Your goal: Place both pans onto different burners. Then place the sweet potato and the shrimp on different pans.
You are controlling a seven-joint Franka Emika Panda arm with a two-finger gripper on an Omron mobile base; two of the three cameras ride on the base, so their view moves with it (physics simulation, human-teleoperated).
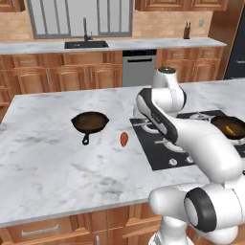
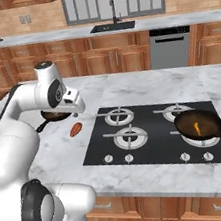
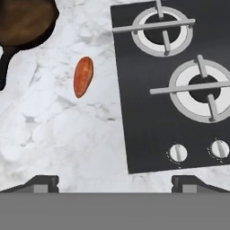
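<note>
Jaws wide apart, holding nothing, above marble counter (image 3: 67, 139), sweet potato (image 3: 83, 76) ahead

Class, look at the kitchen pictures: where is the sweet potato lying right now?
The sweet potato lies bare on the marble counter, between the empty pan and the cooktop's left edge, touching neither.

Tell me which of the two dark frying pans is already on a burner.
The dark brown frying pan holding the orange shrimp sits on the cooktop's front right burner. The other pan rests on the marble counter beside the sweet potato.
</note>
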